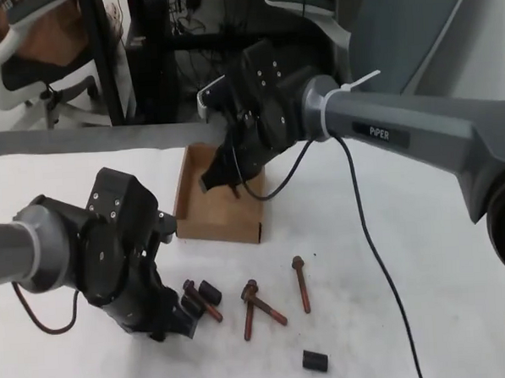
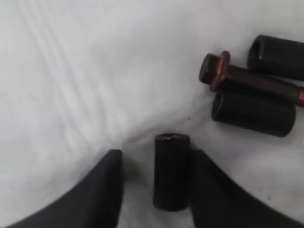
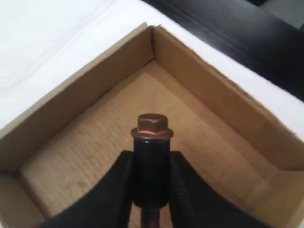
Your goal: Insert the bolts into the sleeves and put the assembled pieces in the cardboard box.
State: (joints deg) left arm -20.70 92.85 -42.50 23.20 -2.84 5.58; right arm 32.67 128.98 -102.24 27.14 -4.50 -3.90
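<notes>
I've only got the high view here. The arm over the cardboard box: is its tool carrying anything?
Observer: Yes. The right tool is clamped on a sleeved bolt, copper head showing, above the cardboard box floor.
Operator: And the left tool, low by the loose parts?
Observer: The left tool straddles a lone sleeve lying on the cloth.
Operator: Gripped yet?
Observer: No, it's open: bare cloth shows between one of its fingers and the sleeve.
</notes>
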